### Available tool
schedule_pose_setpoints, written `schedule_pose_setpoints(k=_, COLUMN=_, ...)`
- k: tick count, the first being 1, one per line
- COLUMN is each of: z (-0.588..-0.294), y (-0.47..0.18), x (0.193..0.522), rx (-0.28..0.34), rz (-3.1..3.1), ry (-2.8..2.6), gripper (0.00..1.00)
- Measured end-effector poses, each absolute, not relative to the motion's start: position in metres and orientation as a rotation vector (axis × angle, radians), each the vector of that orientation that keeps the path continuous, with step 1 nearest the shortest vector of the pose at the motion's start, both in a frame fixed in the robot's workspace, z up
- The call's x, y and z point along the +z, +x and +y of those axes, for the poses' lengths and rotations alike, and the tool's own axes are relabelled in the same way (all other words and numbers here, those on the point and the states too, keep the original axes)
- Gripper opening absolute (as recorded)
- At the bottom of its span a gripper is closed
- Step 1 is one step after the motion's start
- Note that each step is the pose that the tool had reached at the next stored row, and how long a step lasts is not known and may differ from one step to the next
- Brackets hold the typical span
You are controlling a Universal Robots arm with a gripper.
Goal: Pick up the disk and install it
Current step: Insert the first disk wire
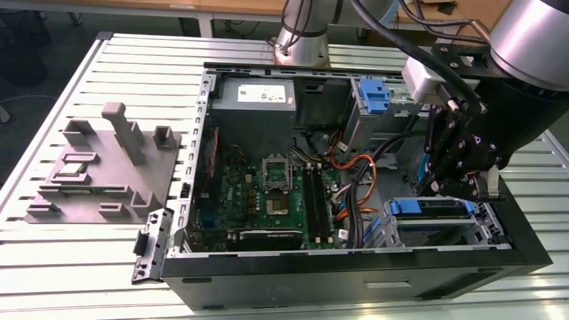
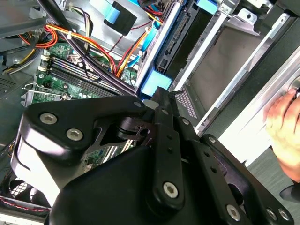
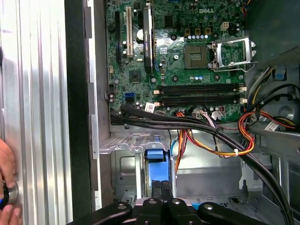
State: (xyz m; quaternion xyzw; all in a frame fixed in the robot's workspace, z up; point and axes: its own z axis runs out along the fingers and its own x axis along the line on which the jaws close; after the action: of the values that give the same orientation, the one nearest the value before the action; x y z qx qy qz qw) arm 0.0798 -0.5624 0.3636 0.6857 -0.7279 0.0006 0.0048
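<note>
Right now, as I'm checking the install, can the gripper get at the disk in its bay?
Likely yes: in the first wrist view the gripper is right at the disk's blue end, nothing between them; the cables run beside it, not across.

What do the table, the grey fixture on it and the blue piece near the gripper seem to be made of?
Table: probably aluminium, pale brushed silver; its ribbed slats catch light.
Fixture: likely plastic, maybe printed; even matte grey, blocky forms.
Blue piece: plastic by its look; saturated colour, soft sheen, rounded edges.
</note>
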Motion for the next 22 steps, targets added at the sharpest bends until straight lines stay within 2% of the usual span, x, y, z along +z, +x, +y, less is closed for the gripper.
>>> schedule_pose_setpoints(k=22, z=-0.562, y=0.096, x=0.363, rx=0.003, rz=-2.211, ry=2.219, gripper=0.1)
